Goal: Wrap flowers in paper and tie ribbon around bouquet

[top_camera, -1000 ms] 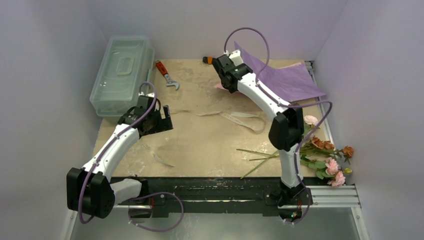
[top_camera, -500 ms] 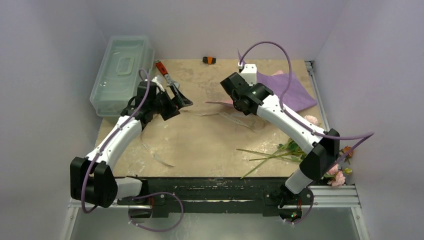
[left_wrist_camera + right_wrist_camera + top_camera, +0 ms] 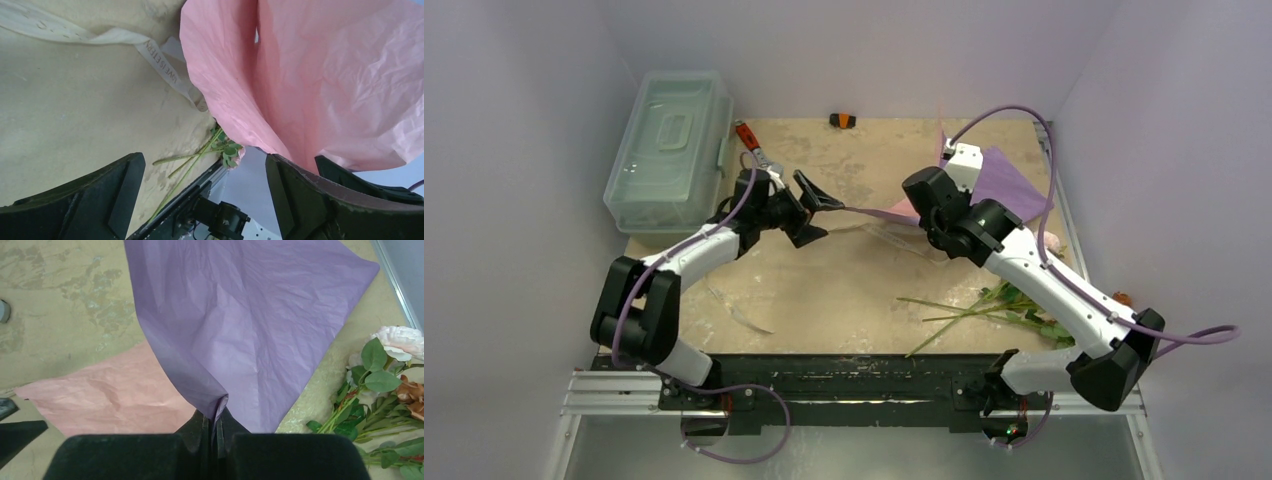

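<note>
**Left to right, seen from above.** A clear lidded box and a red-handled wrench lie at the far left of the table, clear of the work.

The left gripper stands with its jaws spread wide and holds nothing. It faces right, towards the paper. The cream ribbon lies slack on the table just beyond it.

The paper's pink face hangs just ahead of the open jaws, nearer the right-hand finger. One drawn-out corner runs left to right between the two arms and reaches the left gripper's upper finger. Whether it touches cannot be told.

The right gripper is closed on a pinched fold of the paper, lilac face up. The rest of the sheet trails to the far right of the table.

The flowers lie at the near right under the right arm, stems pointing left and unwrapped.

The left arm is the nearer to the free corner, so the next grasp probably falls to it. The middle of the table gives room to spread the sheet.
</note>
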